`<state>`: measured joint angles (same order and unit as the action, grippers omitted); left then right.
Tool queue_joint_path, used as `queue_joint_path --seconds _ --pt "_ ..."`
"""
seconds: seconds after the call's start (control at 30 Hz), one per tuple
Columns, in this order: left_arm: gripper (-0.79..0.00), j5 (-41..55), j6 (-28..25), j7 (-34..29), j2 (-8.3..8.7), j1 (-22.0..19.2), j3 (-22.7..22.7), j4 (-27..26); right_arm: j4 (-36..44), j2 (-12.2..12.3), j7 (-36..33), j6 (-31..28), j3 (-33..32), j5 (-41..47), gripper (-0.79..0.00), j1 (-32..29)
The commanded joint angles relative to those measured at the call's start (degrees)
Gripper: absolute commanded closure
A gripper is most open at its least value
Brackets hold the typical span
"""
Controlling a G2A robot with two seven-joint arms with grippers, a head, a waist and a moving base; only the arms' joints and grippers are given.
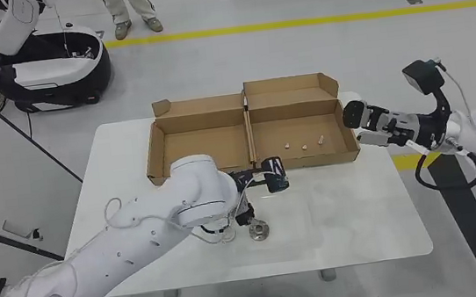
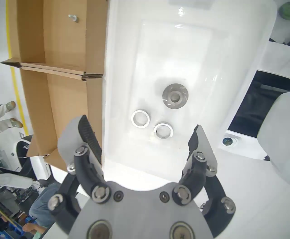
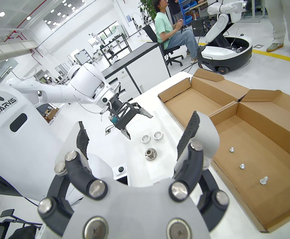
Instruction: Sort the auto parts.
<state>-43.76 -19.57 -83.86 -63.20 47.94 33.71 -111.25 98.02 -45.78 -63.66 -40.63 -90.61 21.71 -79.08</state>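
Observation:
Two silver rings (image 2: 140, 118) (image 2: 163, 130) lie side by side on the white table (image 1: 352, 215). A flanged metal hub (image 2: 175, 96) (image 1: 258, 229) lies just to the right of them. My left gripper (image 2: 141, 123) (image 1: 273, 180) hangs open above the rings, holding nothing; it also appears in the right wrist view (image 3: 139, 126). My right gripper (image 3: 138, 119) (image 1: 354, 122) is open and empty, off the table's right side by the right cardboard box (image 1: 293, 89). That box holds three small bolts (image 3: 231, 149) (image 3: 242, 166) (image 3: 263, 180). The left cardboard box (image 1: 167, 148) has nothing in it.
The two open boxes sit side by side along the table's far edge. Bare tabletop spreads to the right of the hub and towards the front edge. A parked white robot base (image 1: 52, 64) stands on the floor beyond the table's far left corner.

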Motion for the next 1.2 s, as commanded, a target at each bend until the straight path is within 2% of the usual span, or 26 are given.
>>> queue_joint_path --seconds 0.0,0.33,0.57,0.93,1.17 --pt "-0.785 2.1 -0.6 0.7 -0.27 -0.4 -0.3 1.9 0.0 0.0 0.0 0.0 0.0 0.0 -0.785 0.0" --pt "-0.785 3.5 -1.9 2.8 -1.75 -1.5 -3.9 7.1 0.0 0.0 0.0 0.0 0.0 0.0 -0.785 0.0" --pt "-0.785 2.0 -3.6 4.9 -2.19 -0.6 -6.0 9.6 0.0 0.0 0.0 0.0 0.0 0.0 -0.785 0.0" --pt "-0.785 4.3 -4.9 6.4 -2.83 -0.6 -7.2 13.1 0.0 0.0 0.0 0.0 0.0 0.0 -0.785 0.0" --pt "-0.785 3.8 -5.5 7.2 -2.91 -0.9 -7.1 13.1 0.0 0.0 0.0 0.0 0.0 0.0 -0.785 0.0"
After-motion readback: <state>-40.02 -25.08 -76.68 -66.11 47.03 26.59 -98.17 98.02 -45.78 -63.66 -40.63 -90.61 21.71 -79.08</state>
